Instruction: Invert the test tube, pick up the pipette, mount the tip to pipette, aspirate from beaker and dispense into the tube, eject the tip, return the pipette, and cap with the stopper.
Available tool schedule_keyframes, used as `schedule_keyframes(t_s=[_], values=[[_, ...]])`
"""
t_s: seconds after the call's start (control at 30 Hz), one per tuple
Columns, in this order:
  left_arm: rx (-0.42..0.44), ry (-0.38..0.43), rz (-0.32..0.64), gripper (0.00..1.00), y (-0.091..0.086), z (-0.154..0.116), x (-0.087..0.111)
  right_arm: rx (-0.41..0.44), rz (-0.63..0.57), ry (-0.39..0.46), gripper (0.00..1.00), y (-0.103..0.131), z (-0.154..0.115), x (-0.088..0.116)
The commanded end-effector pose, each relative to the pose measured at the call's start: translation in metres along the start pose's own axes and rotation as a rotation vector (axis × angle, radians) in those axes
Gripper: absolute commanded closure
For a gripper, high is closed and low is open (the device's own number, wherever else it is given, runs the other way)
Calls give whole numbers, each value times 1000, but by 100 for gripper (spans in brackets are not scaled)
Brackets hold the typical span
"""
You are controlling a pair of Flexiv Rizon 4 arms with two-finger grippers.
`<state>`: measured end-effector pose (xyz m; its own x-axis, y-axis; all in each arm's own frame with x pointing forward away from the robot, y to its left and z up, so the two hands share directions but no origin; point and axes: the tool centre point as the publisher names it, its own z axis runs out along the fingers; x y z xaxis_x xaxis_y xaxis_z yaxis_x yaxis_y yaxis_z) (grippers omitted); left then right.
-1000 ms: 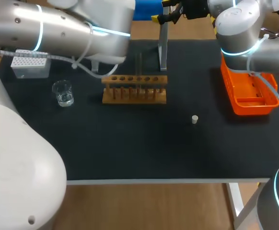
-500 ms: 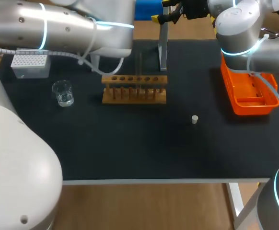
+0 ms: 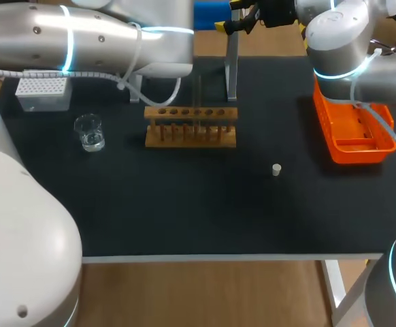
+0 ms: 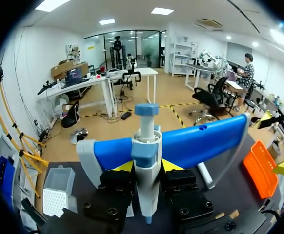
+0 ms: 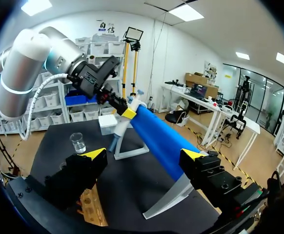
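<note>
Left gripper (image 4: 147, 168) is clamped on the pipette (image 4: 141, 127): both fingers press against the body from either side, and the pipette hangs upright against the blue holder bar (image 4: 200, 144) of its stand. In the head view the left arm's big silver link covers that spot, so the grip only shows from the wrist cams.

Right gripper (image 5: 143, 155) is spread wide with nothing in it, sitting by the far edge of the table (image 3: 184, 204) near the stand's metal post (image 3: 232, 68).

On the table: the wooden rack (image 3: 191, 126) is in the middle, and there's a thin dark upright thing in it that I think is the test tube (image 3: 199, 92), but it's hard to make out. The beaker (image 3: 89, 133) sits well off the rack's left end, with the tip box (image 3: 43, 92) behind it. The little white stopper (image 3: 276, 169) stands alone in front of the rack's right end. The orange tray (image 3: 353, 146) is over on the right.
</note>
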<state>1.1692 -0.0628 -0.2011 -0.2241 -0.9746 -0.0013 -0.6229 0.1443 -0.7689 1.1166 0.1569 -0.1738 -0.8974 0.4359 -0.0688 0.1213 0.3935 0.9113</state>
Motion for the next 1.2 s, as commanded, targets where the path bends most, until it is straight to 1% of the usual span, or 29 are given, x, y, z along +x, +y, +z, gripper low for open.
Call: schedule_keyframes(t_s=[0.03,0.33,0.57,0.6,0.63,0.67,0.7,0.9,1.2], values=[[-5,2,2,100,1,4,-1,4,0,4,0,1,-1,-1],[7,-13,11,100,-8,2,0,4,0,4,0,1,-1,-1],[3,-15,8,100,-8,3,3,4,0,4,0,1,-1,-1],[2,-14,6,88,-7,4,4,4,0,4,0,1,-1,-1],[2,-13,4,58,-6,5,4,4,0,4,0,1,-1,-1],[1,-11,3,4,-5,5,6,4,0,4,0,1,-1,-1],[1,-9,0,0,-5,5,6,4,0,4,0,1,-1,-1],[0,-5,-7,0,2,3,9,4,0,4,0,1,-1,-1],[6,-13,-17,0,7,-10,13,4,0,4,0,1,-1,-1]])
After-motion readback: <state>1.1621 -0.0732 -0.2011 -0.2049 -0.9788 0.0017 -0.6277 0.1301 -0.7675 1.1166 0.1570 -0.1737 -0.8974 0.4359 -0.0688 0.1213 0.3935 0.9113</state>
